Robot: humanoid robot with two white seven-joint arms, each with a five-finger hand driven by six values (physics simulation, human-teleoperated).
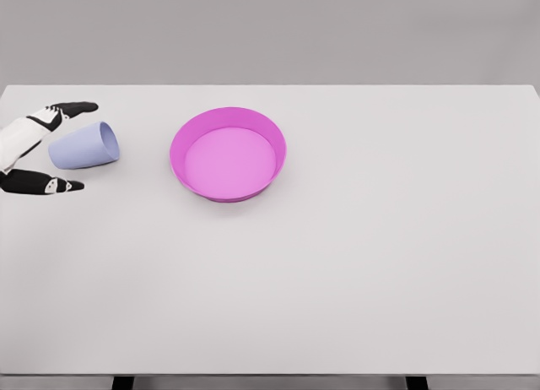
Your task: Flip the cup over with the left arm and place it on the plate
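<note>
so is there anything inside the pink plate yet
No. The pink plate shows only its bare floor. The cup lies on its side left of it, on the table, between the left hand's spread fingers.

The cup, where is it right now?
In the head view the lavender cup lies on its side at the table's far left, between the left hand's spread fingers, left of the pink plate.

No text, labels, numbers or signs can be read anywhere in this view.
</note>
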